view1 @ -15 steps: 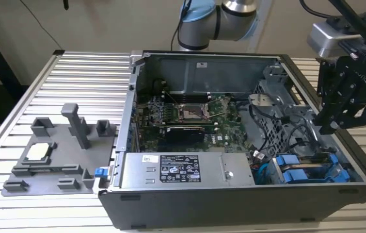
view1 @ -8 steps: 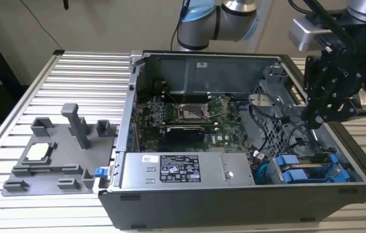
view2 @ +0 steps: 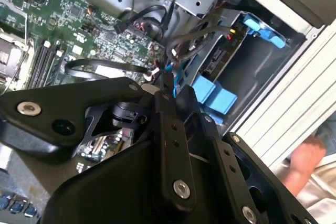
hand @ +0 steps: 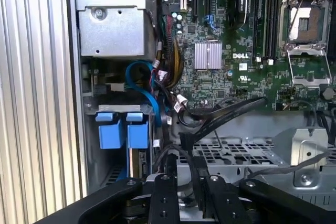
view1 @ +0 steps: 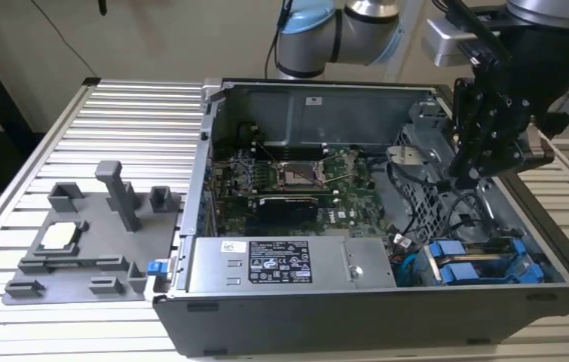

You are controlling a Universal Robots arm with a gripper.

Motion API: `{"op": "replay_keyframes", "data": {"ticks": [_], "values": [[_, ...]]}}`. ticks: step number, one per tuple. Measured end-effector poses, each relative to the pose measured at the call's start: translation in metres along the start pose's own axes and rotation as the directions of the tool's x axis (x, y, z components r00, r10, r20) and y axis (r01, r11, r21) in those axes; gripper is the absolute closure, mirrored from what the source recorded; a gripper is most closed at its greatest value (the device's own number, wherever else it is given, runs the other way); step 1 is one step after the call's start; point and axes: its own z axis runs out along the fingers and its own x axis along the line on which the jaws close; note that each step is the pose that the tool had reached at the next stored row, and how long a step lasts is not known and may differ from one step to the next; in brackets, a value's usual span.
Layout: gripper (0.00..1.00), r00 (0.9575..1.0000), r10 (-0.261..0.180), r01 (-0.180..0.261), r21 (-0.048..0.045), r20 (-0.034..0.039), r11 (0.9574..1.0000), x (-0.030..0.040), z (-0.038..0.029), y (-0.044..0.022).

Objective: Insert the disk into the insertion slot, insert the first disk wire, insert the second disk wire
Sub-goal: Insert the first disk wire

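Standing on a slatted metal table [view1: 133, 121], an open computer case [view1: 365, 320] holds a green motherboard [view1: 350, 170] and a labelled power supply [view1: 274, 264], with a grey fixture plate [view1: 73, 260] lying apart toward the exterior view's left. The black gripper [view1: 462, 181] hangs inside the case above the perforated drive cage [hand: 236, 153], with loose black cables [hand: 226, 114] crowding around it; it is slightly apart, not clamped. The disk [view1: 465, 271] sits in the corner bay in its blue carrier, with a blue wire [hand: 146, 85] looping just beside it.

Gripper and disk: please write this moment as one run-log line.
gripper: in open computer case, by black cables | disk: in slot, blue carrier showing
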Motion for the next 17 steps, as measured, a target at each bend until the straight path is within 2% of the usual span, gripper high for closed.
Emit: {"op": "replay_keyframes", "data": {"ticks": [1, 4, 8, 10, 13, 17], "values": [[0.73, 1.0000, -0.001, 0.001, 0.0000, -0.0030, 1.0000, -0.0005, -0.0001, 0.0014], [0.73, 0.9997, -0.009, 0.009, 0.0001, -0.0214, 1.0000, -0.0008, -0.0004, 0.0055], [0.73, 0.9991, -0.019, 0.020, 0.0001, -0.0375, 0.9998, -0.0017, -0.0008, 0.0116], [0.73, 0.9989, -0.025, 0.025, 0.0001, -0.0408, 0.9997, -0.0031, -0.0009, 0.0143], [0.73, 0.9987, -0.031, 0.031, 0.0003, -0.0410, 0.9995, -0.0055, -0.0011, 0.0189], [0.73, 0.9979, -0.041, 0.041, 0.0008, -0.0500, 0.9992, -0.0081, 0.0000, 0.0243]]}}
